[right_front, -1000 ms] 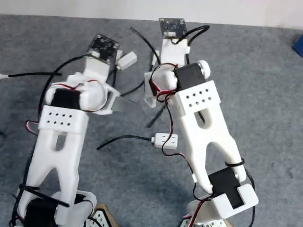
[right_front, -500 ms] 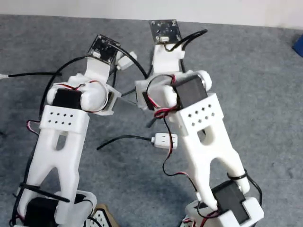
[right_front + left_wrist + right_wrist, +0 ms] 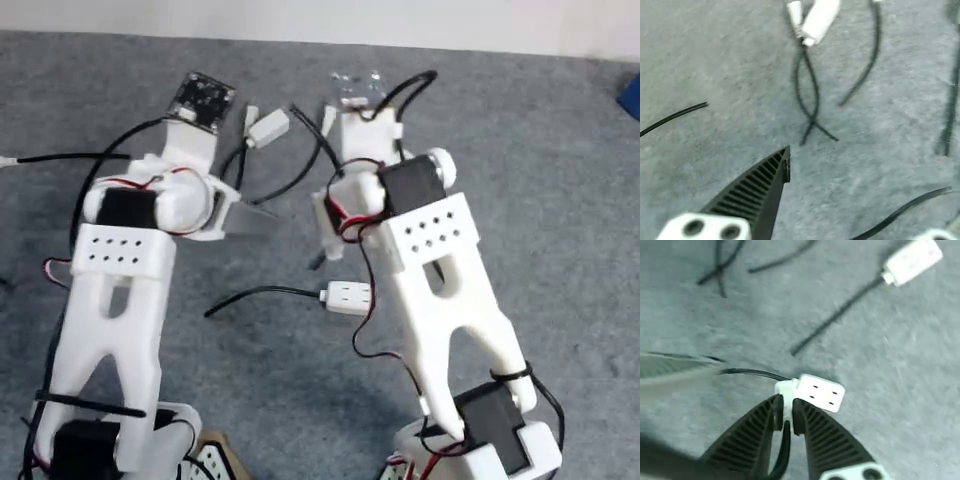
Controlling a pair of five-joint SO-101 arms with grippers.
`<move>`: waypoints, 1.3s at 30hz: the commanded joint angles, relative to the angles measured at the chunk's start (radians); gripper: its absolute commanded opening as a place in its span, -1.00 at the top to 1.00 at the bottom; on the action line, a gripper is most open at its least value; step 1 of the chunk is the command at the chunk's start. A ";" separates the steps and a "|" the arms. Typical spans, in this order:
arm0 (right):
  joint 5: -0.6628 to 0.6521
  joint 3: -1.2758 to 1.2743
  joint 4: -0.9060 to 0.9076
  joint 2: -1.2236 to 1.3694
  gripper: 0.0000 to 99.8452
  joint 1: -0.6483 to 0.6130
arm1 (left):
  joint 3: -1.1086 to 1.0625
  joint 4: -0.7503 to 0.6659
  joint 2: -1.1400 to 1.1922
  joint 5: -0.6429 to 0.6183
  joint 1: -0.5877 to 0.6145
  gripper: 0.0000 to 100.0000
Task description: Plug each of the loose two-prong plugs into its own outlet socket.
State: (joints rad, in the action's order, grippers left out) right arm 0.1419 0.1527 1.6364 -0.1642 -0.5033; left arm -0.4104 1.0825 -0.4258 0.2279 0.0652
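A white outlet socket with a black cord lies flat on the grey carpet between the arms. My right gripper hovers right at the socket's cord end, shut on a thin white plug whose black cord trails back between the fingers. A second white socket block lies farther out, with a small plug beside it. My left gripper hangs open over bare carpet, short of two crossed black cords.
Loose black cords snake over the carpet between the two wrists, and one more runs off to the left. A blue object sits at the right edge. Open carpet lies right of the right arm.
The right wrist swung left, then back right toward the near socket. The left wrist shifted slightly left and outward. Both sockets stayed in place.
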 commanded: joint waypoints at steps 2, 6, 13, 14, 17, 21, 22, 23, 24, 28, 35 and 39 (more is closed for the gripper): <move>-0.029 -0.068 -0.042 -0.036 0.99 0.067 | 0.004 -0.020 -0.008 0.014 0.058 -0.03; -0.038 -0.108 -0.044 -0.036 0.99 0.128 | -0.030 -0.060 -0.008 0.015 0.124 -0.03; 0.014 -0.226 -0.047 -0.041 0.99 0.154 | -0.257 -0.307 -0.008 0.015 0.266 -0.03; 0.021 -0.236 -0.048 -0.044 0.99 0.154 | -0.294 -0.347 -0.008 0.015 0.283 -0.03; 0.061 -0.265 -0.054 -0.047 0.99 0.154 | -0.392 -0.465 -0.008 0.017 0.323 -0.03; 0.107 -0.329 -0.148 -0.048 0.99 0.143 | -0.478 -0.562 -0.008 0.061 0.338 -0.03; 0.114 -0.337 -0.154 -0.044 0.99 0.136 | -0.490 -0.571 -0.008 0.063 0.338 -0.03; 0.114 -0.344 -0.159 -0.044 0.99 0.130 | -0.496 -0.577 -0.008 0.063 0.343 -0.03; 0.115 -0.352 -0.160 -0.042 0.99 0.130 | -0.496 -0.577 -0.008 0.063 0.349 -0.03; 0.112 -0.358 -0.176 -0.038 0.99 0.142 | -0.495 -0.577 -0.010 0.063 0.367 -0.03; 0.112 -0.390 -0.219 -0.038 0.99 0.145 | -0.498 -0.575 -0.010 0.063 0.371 -0.03; 0.110 -0.456 -0.254 -0.039 0.99 0.145 | -0.498 -0.575 -0.010 0.063 0.372 -0.03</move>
State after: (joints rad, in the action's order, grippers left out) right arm 0.2463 -0.2846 1.4078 -0.1642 -0.3636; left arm -0.9122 0.5224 -0.4258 0.2800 0.4273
